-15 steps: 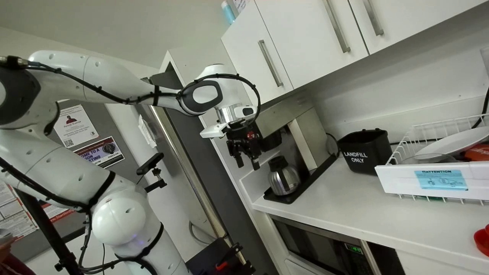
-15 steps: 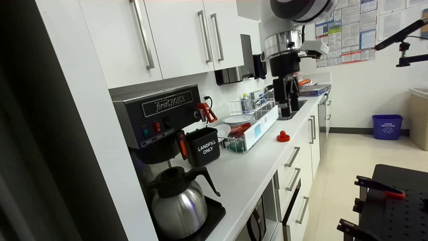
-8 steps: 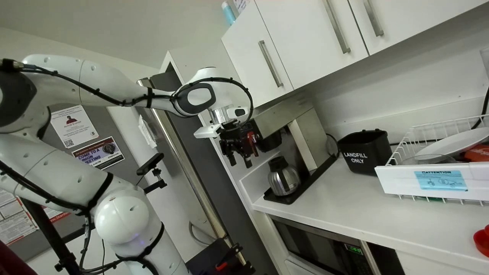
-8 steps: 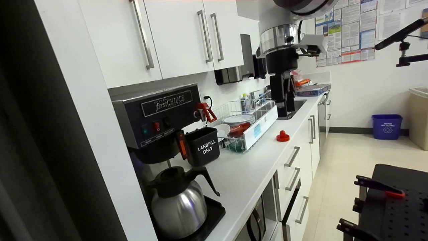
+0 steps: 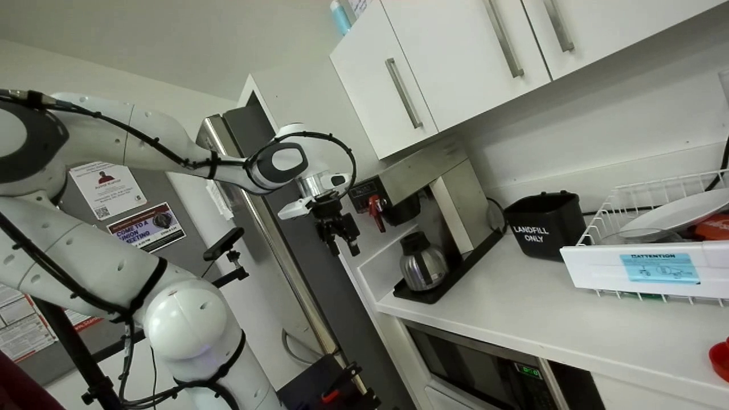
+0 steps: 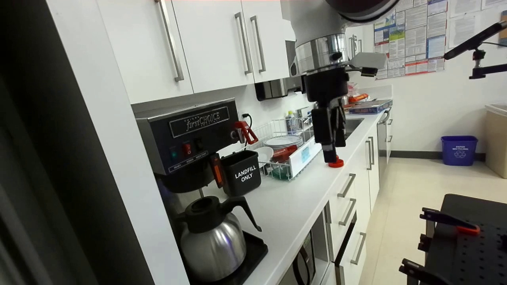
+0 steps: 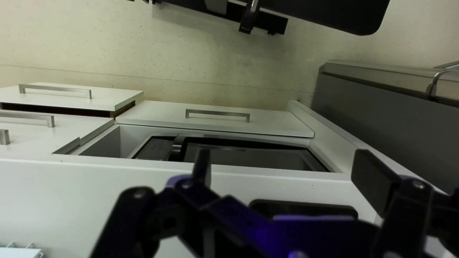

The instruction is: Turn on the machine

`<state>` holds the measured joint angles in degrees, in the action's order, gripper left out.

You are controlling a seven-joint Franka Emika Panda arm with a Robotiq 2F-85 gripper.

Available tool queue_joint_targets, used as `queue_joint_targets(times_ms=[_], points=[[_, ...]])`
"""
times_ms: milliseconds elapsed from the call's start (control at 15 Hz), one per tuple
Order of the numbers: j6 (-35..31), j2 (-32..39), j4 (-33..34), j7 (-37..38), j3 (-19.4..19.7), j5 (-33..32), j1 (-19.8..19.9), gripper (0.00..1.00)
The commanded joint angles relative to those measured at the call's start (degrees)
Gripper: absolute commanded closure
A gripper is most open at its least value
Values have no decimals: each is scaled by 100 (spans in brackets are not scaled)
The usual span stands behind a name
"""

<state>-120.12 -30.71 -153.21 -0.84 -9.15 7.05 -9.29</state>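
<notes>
Gripper hung apart from the machine, its fingers spread wide. The machine stood at a corner of the counter by the front edge, carafe on its base.

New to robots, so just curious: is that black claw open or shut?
Open: in the wrist view, the two-finger gripper has its fingers spread wide apart, with nothing held between them.

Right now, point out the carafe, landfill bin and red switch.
Carafe (image 6: 213,246), in an exterior view: steel body.
Landfill bin (image 6: 240,182), in an exterior view: front wall.
Red switch (image 6: 186,149), in an exterior view: front face.
</notes>
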Motion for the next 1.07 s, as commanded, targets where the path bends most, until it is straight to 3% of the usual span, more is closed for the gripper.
queue_joint_targets(times_ms=[0,133,200,533,600,800,867,933,1000], points=[[-632,-21,-218,841,-485,211,-359,0],[-1026,24,-229,1195,-717,244,-497,0],[-700,26,-159,947,-542,99,-457,0],[-749,30,-167,1006,-529,94,-502,0],[-944,93,-166,842,-471,307,-655,0],[-1323,49,-108,1091,-750,338,-837,0],[-1457,6,-95,1167,-852,298,-908,9],[-1581,-9,-74,1296,-945,263,-937,26],[-1738,-44,-54,1468,-1077,176,-929,34]])
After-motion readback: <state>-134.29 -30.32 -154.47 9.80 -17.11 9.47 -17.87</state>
